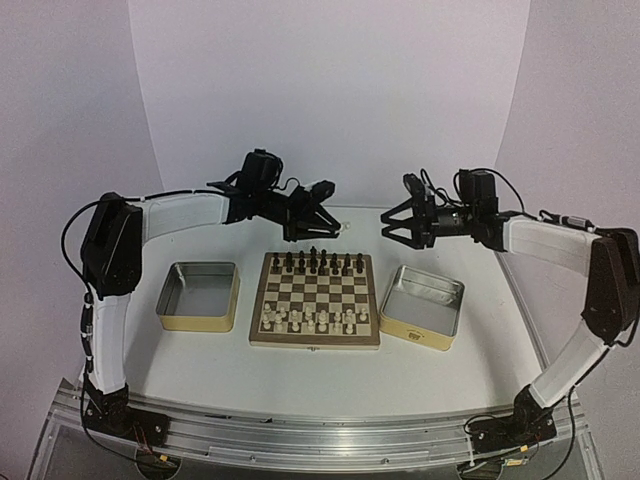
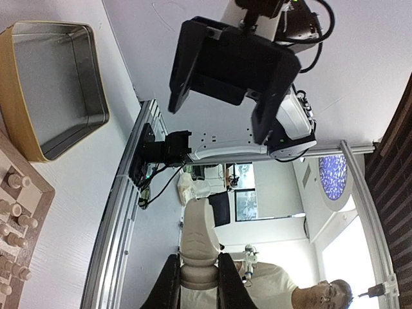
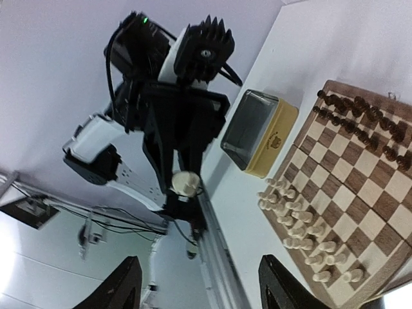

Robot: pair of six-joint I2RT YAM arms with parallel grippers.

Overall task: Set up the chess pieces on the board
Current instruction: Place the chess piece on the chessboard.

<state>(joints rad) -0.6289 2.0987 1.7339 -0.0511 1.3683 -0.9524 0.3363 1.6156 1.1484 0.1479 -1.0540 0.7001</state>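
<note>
Pieces line the board; left hand pinches a cream piece.

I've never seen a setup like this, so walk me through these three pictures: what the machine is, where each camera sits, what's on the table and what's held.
These are two robot arms bolted at the near edge of a table. The wide picture comes from a fixed camera above and behind them; the other two come from a camera on each wrist. On it sits a chessboard, dark pieces along its far rows, cream pieces along its near rows, with a metal tin on each side. The left gripper pinches one cream piece; the right gripper is open and holds nothing.
</note>
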